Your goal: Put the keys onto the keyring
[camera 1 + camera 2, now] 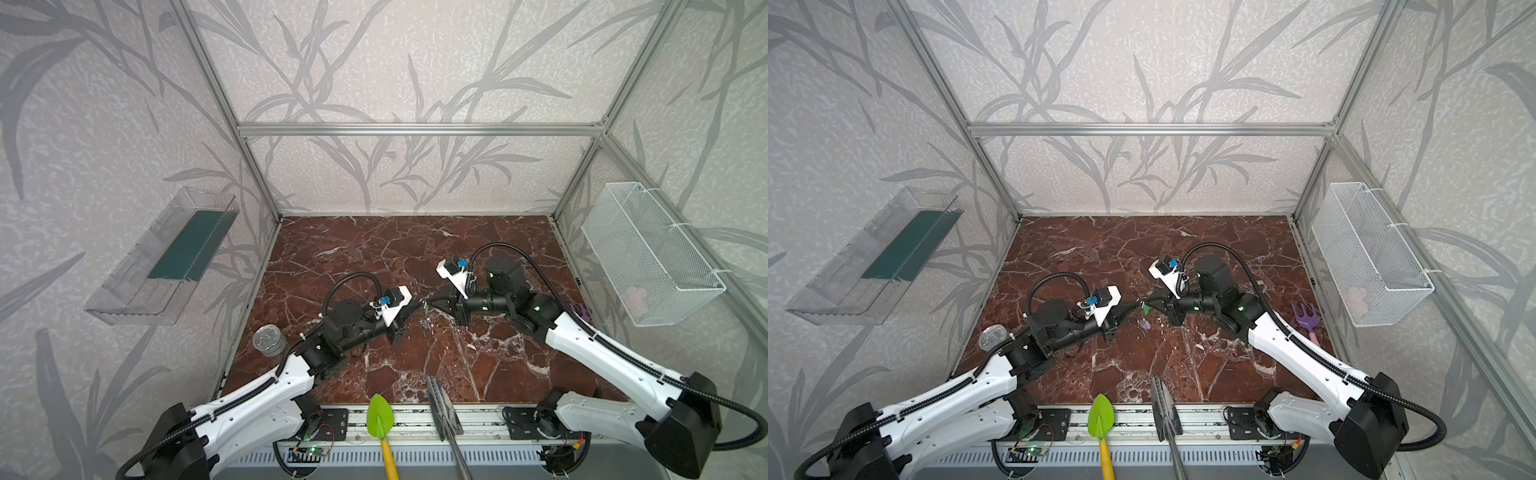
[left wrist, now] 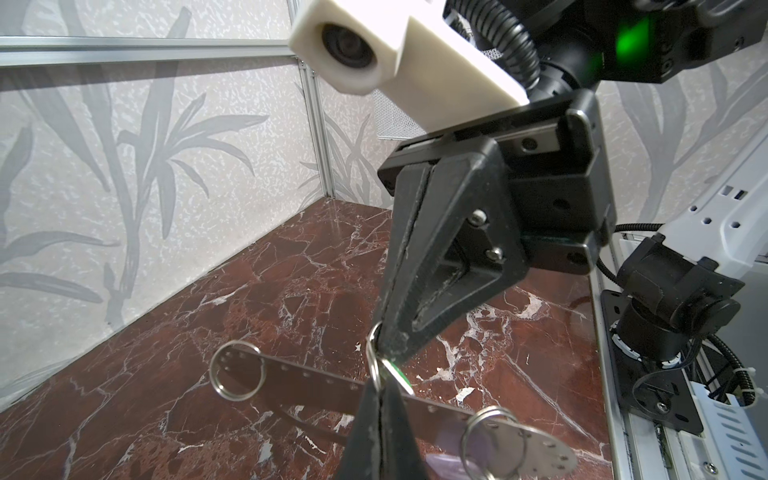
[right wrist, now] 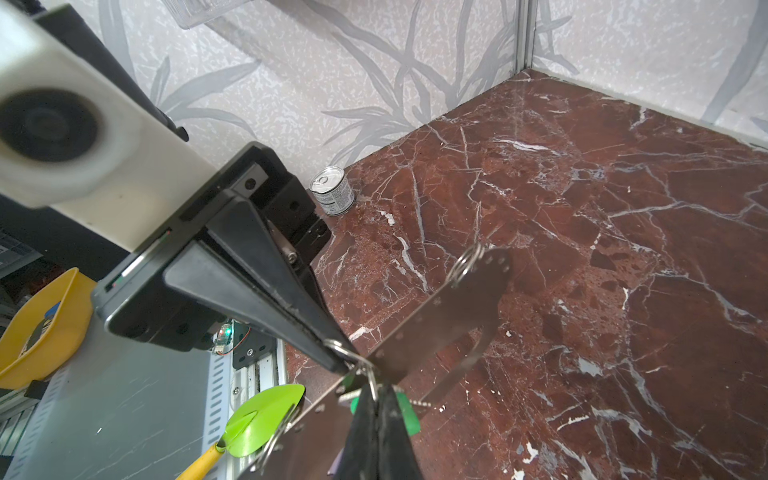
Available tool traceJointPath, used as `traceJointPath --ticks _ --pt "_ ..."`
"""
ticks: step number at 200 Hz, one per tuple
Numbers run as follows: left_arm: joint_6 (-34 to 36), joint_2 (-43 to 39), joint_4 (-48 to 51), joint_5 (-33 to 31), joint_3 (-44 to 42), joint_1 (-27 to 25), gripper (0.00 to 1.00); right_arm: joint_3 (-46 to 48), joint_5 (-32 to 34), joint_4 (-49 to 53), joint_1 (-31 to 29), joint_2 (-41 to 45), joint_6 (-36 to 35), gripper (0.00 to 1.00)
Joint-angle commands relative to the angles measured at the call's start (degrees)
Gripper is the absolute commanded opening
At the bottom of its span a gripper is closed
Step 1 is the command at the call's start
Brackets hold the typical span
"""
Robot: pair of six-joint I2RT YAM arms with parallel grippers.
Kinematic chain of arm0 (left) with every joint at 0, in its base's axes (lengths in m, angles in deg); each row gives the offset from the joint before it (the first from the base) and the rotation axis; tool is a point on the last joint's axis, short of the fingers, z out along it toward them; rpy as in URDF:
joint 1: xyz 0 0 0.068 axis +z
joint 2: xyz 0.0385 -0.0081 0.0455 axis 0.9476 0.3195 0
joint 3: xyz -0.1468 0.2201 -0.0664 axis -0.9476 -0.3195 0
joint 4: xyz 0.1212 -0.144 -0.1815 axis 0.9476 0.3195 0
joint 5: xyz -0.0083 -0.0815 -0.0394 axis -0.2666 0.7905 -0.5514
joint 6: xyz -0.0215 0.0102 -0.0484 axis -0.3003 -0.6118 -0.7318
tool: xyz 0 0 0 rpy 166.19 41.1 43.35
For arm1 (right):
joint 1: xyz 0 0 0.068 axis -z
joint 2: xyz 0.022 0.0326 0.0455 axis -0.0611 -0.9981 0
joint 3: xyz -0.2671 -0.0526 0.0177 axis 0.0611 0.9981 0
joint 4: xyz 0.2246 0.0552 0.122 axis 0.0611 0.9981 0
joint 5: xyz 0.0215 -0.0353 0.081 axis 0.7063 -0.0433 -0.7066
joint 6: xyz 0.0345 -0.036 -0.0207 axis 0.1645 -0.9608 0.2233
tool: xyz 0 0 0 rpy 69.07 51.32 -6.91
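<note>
Tools lie nearest along the front edge: a lime-green plastic spade with a yellow handle (image 1: 379, 415), and just beside it a dark grey flat metal tool (image 1: 442, 409). Both overhang the rail at the edge of the red-brown marble-patterned table (image 1: 415, 249).

Further in, the two arms reach toward each other and their tips meet over the middle of the table. The left gripper (image 2: 380, 399) has its jaws pressed together on the keyring (image 2: 316, 384), a flat grey metal tag with small holes along its edge, held clear of the marble. The right gripper (image 3: 376, 399) is likewise closed. It pinches at the same spot, on a thin silver split ring on the tag's edge where the green-headed silver key (image 3: 407, 411) hangs. Whether its pads also catch the key itself cannot be told.

The lilac-headed key (image 2: 446, 459) hangs from another ring near the tag's rounded end. A third, bare silver ring (image 2: 237, 370) sits at the opposite end.

Well apart to the left stands a round silver tin can (image 1: 269, 340). Near the right edge lies a purple plastic toy rake (image 1: 1305, 318).

Farthest, a clear plastic tray (image 1: 166, 266) hangs on the left wall and a white wire-mesh basket (image 1: 652, 253) on the right wall.
</note>
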Motion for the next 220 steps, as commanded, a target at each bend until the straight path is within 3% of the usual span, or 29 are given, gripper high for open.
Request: traceJointPath --ticks 1,99,135,187,203,220 --pt "1.1 -2.4 -7.3 2.7 -0.5 -0.8 0.0 -2.2 3.6 2.0 0.8 -0.6 2.2 0.0" --pt "2.0 -2.5 -13.0 1.3 -2.1 -0.9 0.0 -6.4 5.5 9.4 0.8 -3.2 7.5 0.0" --pt "2.3 -1.5 -17.0 -0.7 -2.9 -0.9 0.0 -7.1 -1.6 11.3 0.7 -5.3 7.7 0.0" --pt "2.5 0.7 -20.4 -1.3 -2.9 -0.8 0.0 -7.0 -5.3 11.5 0.7 -6.3 8.3 0.0" --pt "1.8 1.4 -23.5 -2.6 -4.0 -0.8 0.0 -6.7 -4.5 11.2 0.7 -5.1 7.7 0.18" --pt "0.6 2.2 -29.7 -4.7 -5.8 -0.8 0.0 -6.4 -1.5 11.3 1.2 -3.2 6.7 0.29"
